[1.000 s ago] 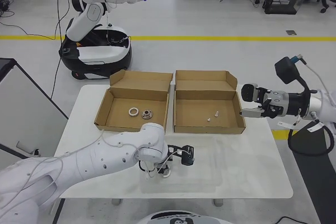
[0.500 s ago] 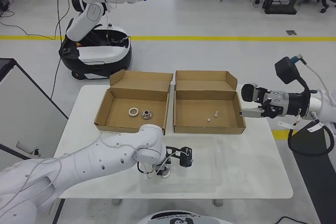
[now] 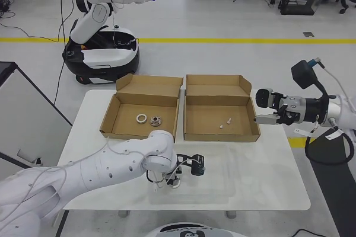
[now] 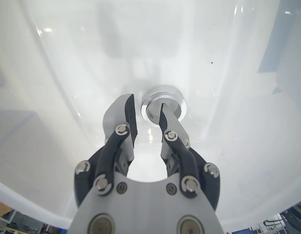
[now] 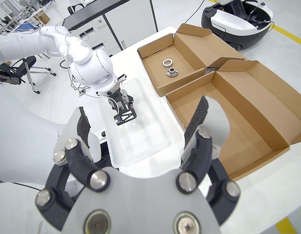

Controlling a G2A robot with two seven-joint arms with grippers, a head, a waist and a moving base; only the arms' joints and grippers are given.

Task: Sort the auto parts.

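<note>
A silver metal ring [image 4: 164, 105] lies in the clear plastic tray [image 3: 225, 178] near the table's front. My left gripper [image 4: 146, 101] points down into the tray and is open. One finger is inside the ring's hole and the other stands outside its wall, not touching it. From above the left gripper [image 3: 171, 179] is at the tray's left end. My right gripper [image 3: 258, 109] hangs open and empty by the right cardboard box [image 3: 222, 138].
The left cardboard box [image 3: 110, 112] holds a ring [image 3: 141, 118] and a flanged bushing [image 3: 156, 122]. Small bolts [image 3: 224, 124] lie in the right box. Both boxes stand side by side behind the tray, their lids open to the back.
My left wrist has shifted very slightly to the left over the tray. The right arm has not moved.
</note>
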